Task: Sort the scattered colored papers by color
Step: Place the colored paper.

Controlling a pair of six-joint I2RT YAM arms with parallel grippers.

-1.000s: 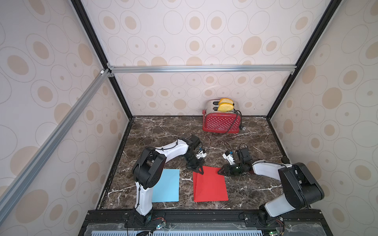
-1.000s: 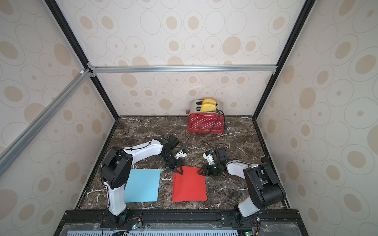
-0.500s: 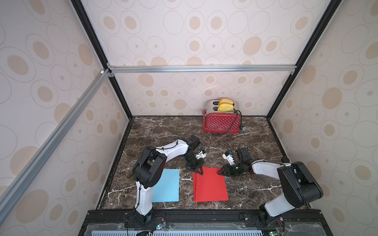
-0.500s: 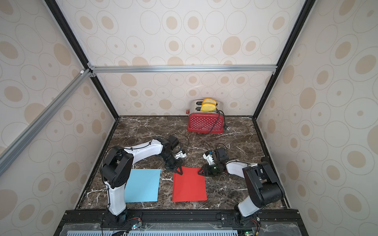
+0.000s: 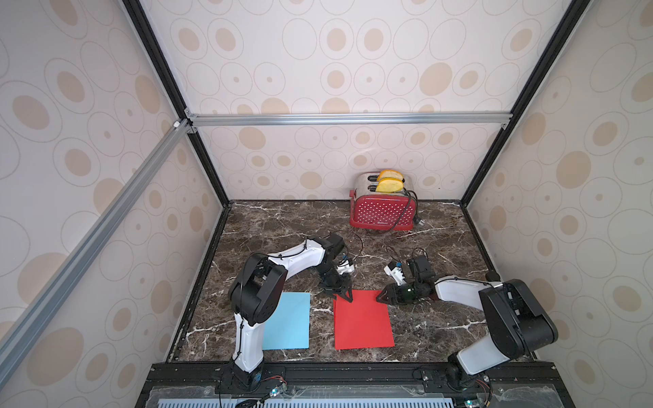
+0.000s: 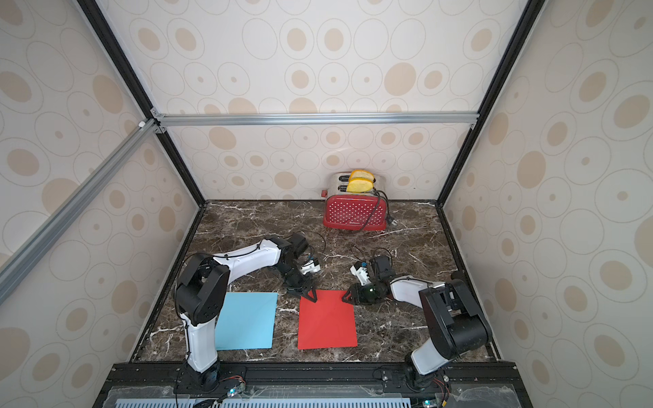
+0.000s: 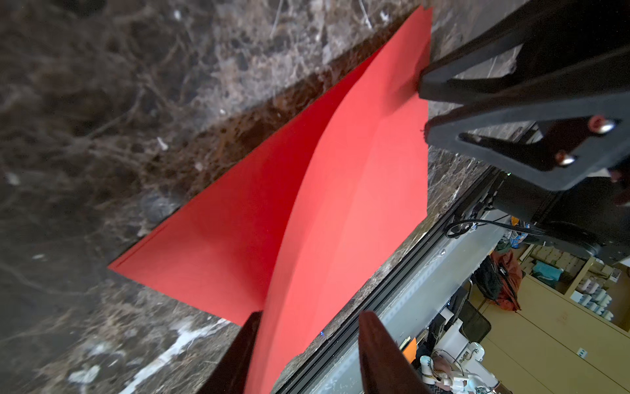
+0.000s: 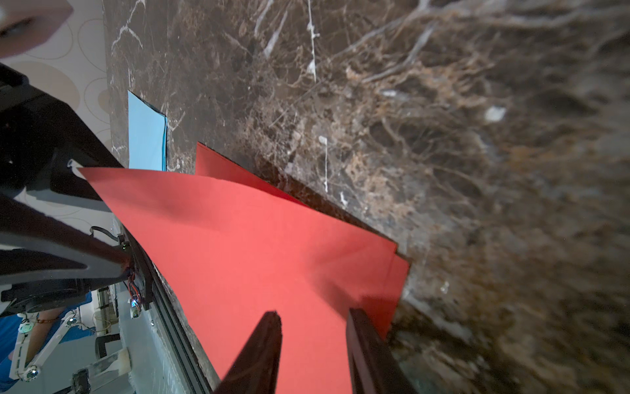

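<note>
A stack of red papers [image 5: 364,321] [image 6: 327,321] lies near the table's front, with a light blue paper [image 5: 288,321] [image 6: 247,321] to its left. My left gripper [image 5: 344,295] [image 6: 307,295] is at the stack's far left corner. In its wrist view the jaws [image 7: 310,314] stand open, and the raised top red sheet [image 7: 358,204] rests against one finger, above a flat red sheet [image 7: 211,238]. My right gripper [image 5: 380,296] [image 6: 344,298] is at the far right corner. It [image 8: 314,312] is open, with the top red sheet [image 8: 255,245] between its fingers. The blue paper [image 8: 146,136] shows beyond.
A red white-dotted toaster [image 5: 383,212] [image 6: 355,213] with yellow slices in it stands at the back, right of centre, its black cord trailing on the marble table [image 5: 282,226]. Patterned walls close in three sides. A black rail [image 5: 353,371] runs along the front edge.
My left gripper's jaws have opened at the red sheet's corner. Both arms stay almost where they were.
</note>
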